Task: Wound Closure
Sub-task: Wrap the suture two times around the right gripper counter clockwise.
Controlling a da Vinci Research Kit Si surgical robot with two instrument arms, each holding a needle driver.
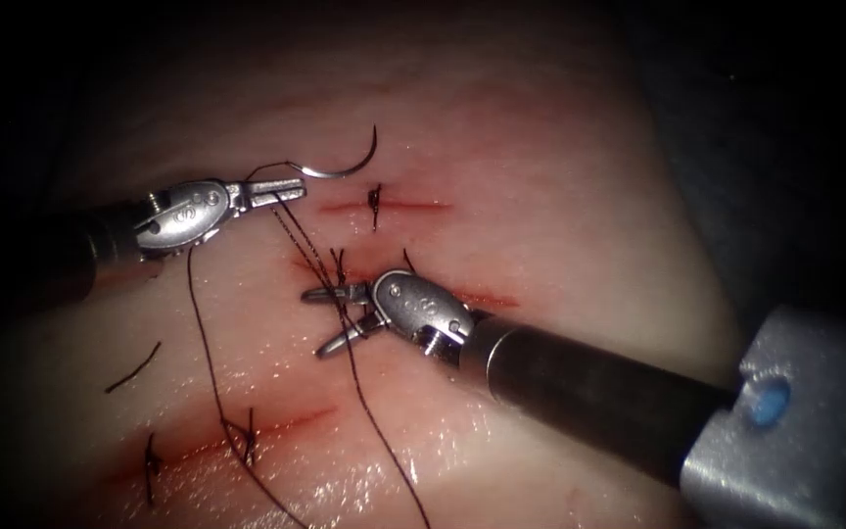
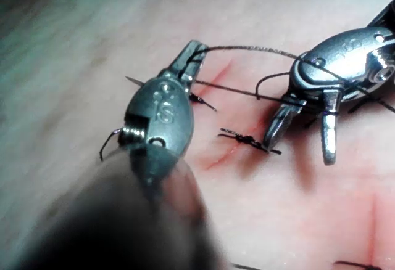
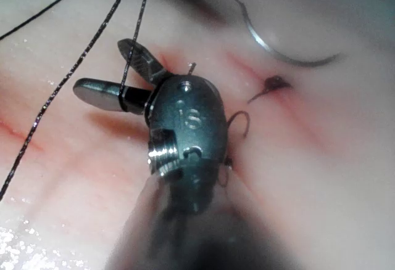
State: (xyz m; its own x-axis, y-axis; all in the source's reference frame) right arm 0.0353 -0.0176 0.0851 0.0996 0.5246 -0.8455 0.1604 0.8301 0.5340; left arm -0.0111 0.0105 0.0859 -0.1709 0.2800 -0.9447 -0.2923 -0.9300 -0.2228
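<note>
Gripping the thread beside the needle [image 1: 345, 168], clear of the tissue [image 1: 540, 147], your left tool [image 1: 286, 190] needs steady tension while the right tool [image 1: 330, 318] (jaws spread, empty) straddles the thread [image 1: 350, 362] just below.

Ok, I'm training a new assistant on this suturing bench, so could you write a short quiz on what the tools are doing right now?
1. True or false: the needle is lodged in the tissue.
2. The left tool holds: A) the thread beside the needle, B) the tissue edge, C) nothing.
3. Fill in: the right tool's jaws stand ____, with the thread crossing them.

Key: 1 false, the needle is clear of the tissue, above the upper cut's left end. 2 A. 3 open, holding nothing.
</note>
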